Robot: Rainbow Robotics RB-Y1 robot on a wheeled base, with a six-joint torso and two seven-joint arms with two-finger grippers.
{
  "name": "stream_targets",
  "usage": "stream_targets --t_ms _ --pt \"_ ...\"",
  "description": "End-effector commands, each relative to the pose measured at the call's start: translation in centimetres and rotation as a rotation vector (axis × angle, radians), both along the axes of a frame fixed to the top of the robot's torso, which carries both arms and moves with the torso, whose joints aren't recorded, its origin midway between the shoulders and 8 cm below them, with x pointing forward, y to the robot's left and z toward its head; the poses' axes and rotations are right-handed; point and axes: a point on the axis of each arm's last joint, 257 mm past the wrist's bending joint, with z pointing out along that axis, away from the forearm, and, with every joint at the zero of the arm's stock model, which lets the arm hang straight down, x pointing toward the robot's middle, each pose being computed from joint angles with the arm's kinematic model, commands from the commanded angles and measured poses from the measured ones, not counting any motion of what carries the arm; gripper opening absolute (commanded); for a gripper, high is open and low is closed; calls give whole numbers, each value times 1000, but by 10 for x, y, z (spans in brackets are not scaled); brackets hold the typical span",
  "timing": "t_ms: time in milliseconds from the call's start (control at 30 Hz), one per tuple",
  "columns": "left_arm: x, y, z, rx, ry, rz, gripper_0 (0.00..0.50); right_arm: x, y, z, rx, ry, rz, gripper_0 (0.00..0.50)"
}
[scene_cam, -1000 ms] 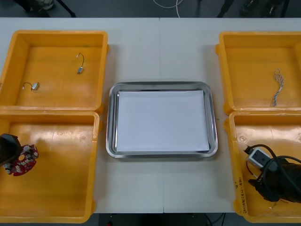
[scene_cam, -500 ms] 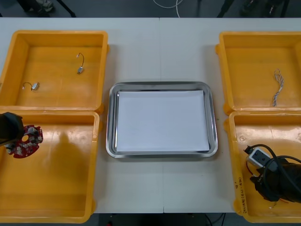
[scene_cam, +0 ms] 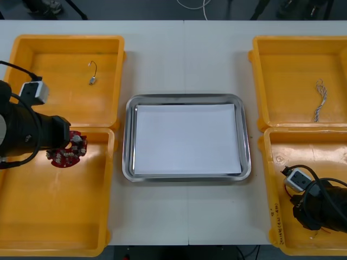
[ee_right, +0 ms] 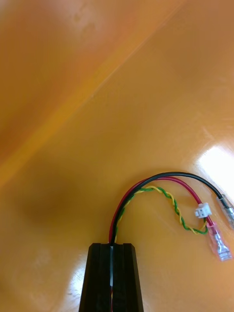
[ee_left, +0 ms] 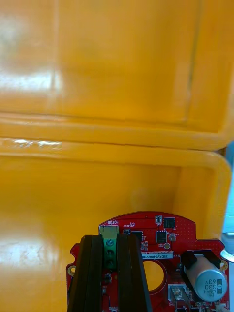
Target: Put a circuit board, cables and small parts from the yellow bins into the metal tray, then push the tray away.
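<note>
**A:** Where is the round red circuit board [scene_cam: 66, 153]?

**B:** In the left tool [scene_cam: 69, 142]. Its two black fingers [ee_left: 92, 263] are clamped on the green terminal block at the board's edge. The board hangs over the far right corner of the near left yellow plastic bin [scene_cam: 54, 216], close to the wall it shares with the far left yellow plastic bin [scene_cam: 65, 108]. I judge it clear of the bin floor.

**A:** Which step is that?

**B:** The carry, I'd say: picked, not yet delivered. The shiny metal tray [scene_cam: 128, 162], white inside, sits mid-bench to the right of the board and holds nothing.

**A:** What does the next move call for?

**B:** Travel right, over the bin's right wall and a strip of light bench [scene_cam: 184, 54]. It should stay high enough that the board's lower edge misses the yellow rim and the tray's lip. Then a descent and a release on the white inside.

**A:** And the other arm?

**B:** The right tool [ee_right: 113, 247] is down in the near right yellow plastic bin [scene_cam: 303, 149]. Its fingers are pressed together on a bundle of thin cables [ee_right: 161, 187], red, black and twisted yellow-green, which trails over the bin floor. That is probably the following load.

**A:** What remains?

**B:** A small metal part on a wire [scene_cam: 92, 79] lies in the far left bin. A twisted blue and white cable [scene_cam: 320, 100] lies in the far right yellow plastic bin [scene_cam: 287, 70]. The push comes last.
</note>
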Motion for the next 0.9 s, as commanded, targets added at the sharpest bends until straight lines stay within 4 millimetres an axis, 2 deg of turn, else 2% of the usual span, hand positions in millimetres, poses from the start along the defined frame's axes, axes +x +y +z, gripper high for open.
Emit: stream_targets --t_ms 33,100,433,633,900 --pt "12 -30 29 55 -67 -103 0 18 -1 20 13 -51 -14 0" --pt "15 -48 33 61 -82 -150 0 18 -1 27 6 -47 -12 0" --pt "27 -111 34 70 -130 -292 0 5 -6 59 -69 12 -6 0" --pt "36 -137 29 62 -145 -338 0 2 -9 77 -97 22 -9 0" --pt "49 -168 7 71 -160 -401 0 -4 -11 106 -95 58 -23 0"
